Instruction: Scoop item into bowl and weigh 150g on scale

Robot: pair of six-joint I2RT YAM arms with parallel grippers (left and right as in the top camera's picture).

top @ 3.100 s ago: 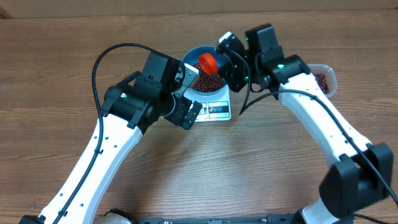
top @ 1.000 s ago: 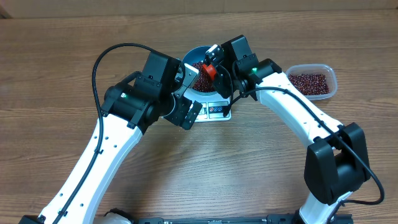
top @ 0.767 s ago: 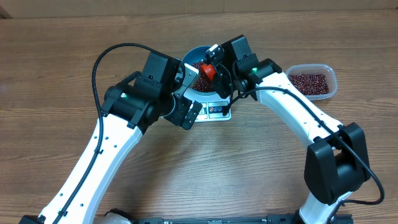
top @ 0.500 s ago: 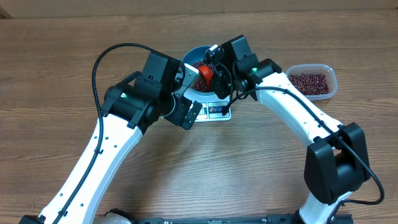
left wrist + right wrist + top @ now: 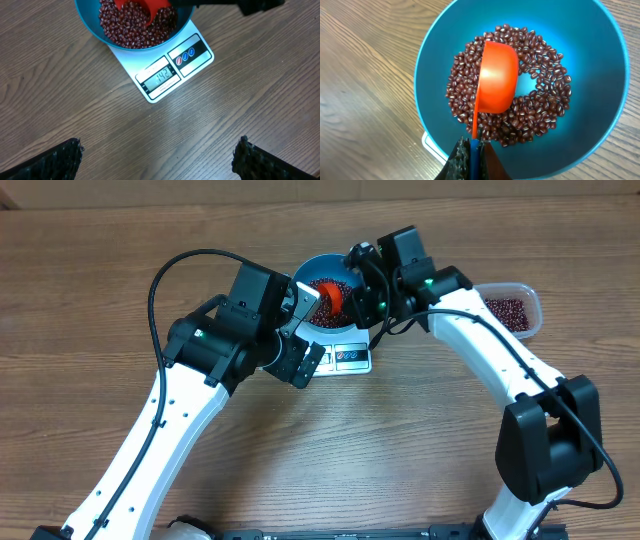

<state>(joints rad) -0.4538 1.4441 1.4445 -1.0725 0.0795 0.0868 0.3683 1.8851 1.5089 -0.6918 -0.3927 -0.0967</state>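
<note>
red-brown beans [image 5: 551,80] in blue bowl [image 5: 602,75], on white scale [image 5: 170,75]

The bowl [image 5: 602,100] sits on the scale [image 5: 165,75], whose display edge lies before it. Beans [image 5: 545,107] lie in the bowl, the scoop [image 5: 496,82] over them, perhaps touching. The tub [image 5: 533,305] lies right of the scale, on the table [image 5: 100,280].

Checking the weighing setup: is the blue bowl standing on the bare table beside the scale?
No, the blue bowl sits on top of the white scale.
</note>
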